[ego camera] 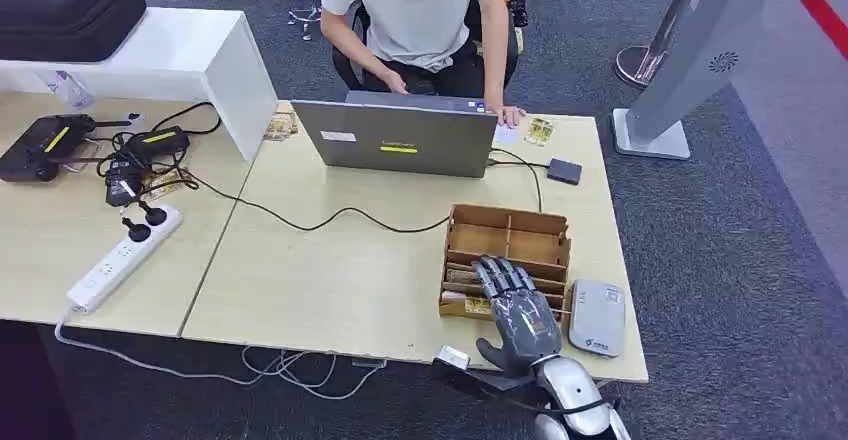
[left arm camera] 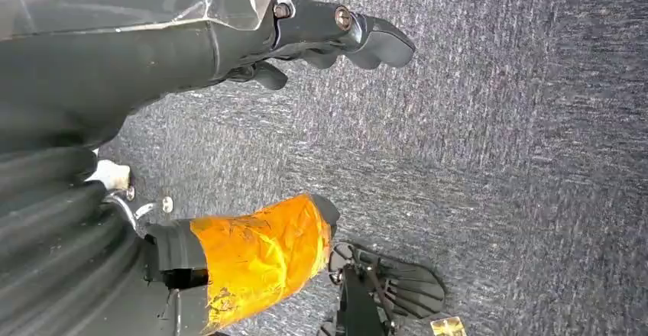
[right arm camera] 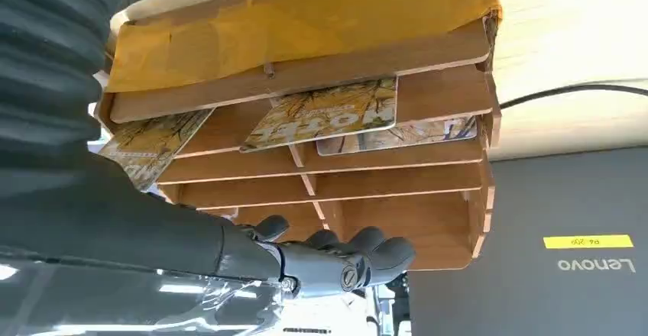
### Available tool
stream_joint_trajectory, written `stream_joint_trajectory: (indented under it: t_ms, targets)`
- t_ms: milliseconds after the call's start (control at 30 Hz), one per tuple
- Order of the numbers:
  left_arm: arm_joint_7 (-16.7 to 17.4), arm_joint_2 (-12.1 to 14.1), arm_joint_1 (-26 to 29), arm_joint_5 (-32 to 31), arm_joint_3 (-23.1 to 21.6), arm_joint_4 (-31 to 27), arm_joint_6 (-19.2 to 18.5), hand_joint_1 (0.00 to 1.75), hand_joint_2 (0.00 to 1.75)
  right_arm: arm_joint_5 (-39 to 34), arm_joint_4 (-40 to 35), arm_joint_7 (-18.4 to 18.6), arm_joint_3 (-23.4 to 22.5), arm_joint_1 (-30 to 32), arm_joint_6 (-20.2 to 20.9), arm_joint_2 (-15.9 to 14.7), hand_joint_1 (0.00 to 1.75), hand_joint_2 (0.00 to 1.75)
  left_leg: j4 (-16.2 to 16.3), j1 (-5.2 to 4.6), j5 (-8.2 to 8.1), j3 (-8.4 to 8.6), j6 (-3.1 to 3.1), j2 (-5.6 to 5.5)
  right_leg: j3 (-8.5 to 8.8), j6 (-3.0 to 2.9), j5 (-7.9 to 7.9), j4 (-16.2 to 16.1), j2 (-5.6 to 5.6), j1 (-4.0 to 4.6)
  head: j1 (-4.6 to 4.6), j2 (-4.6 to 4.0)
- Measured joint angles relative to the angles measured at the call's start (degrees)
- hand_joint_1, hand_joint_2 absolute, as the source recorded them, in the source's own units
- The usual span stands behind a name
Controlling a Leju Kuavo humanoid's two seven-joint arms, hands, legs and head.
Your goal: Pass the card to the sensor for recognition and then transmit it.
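Note:
A wooden card rack (ego camera: 508,236) stands on the table near its front right. Yellow patterned cards lie in its slots; the right wrist view shows one card (right arm camera: 328,113) leaning across a divider, another (right arm camera: 149,147) beside it and a third (right arm camera: 397,134) behind. My right hand (ego camera: 518,305) hovers over the rack's near slots, fingers (right arm camera: 344,256) stretched out, with nothing in it. The grey card sensor (ego camera: 597,317) lies flat just right of the rack. My left hand (left arm camera: 306,34) hangs over the carpet, fingers apart and holding nothing, its thumb wrapped in orange tape (left arm camera: 260,252).
A person sits behind a grey laptop (ego camera: 397,137) at the table's far side. A black cable (ego camera: 330,222) runs across the table toward the rack. A power strip (ego camera: 122,258) and chargers lie at the left. The table edge (ego camera: 420,358) is just below my right hand.

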Motion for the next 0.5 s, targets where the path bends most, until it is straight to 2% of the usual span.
stream_joint_trajectory:
  t_ms: [267,300,500]
  targets:
    - [-0.02,0.00,0.00,0.02,0.00,0.00,0.00,0.00,1.75,-0.04,0.15,-0.02,0.00,0.00,0.00,0.11,0.00,1.75,0.00,0.00,0.00,0.00,0.00,0.00,0.00,0.00,0.00,0.00,0.00,0.00,0.00,0.00]
    - [-0.02,0.00,0.00,0.07,0.00,0.00,0.00,0.00,1.75,-0.04,0.17,-0.02,0.00,0.01,0.00,0.11,1.75,1.75,0.00,0.00,0.00,0.00,0.00,0.00,0.00,0.00,0.00,0.00,0.00,0.00,0.00,0.00]
    - [-0.09,0.00,0.00,0.17,-0.02,0.00,-0.02,0.00,1.75,-1.71,0.17,-1.64,0.00,0.08,-0.13,0.11,1.75,1.75,0.00,0.00,0.00,0.00,0.00,0.00,0.00,0.00,0.00,0.00,0.00,0.00,0.00,0.00]
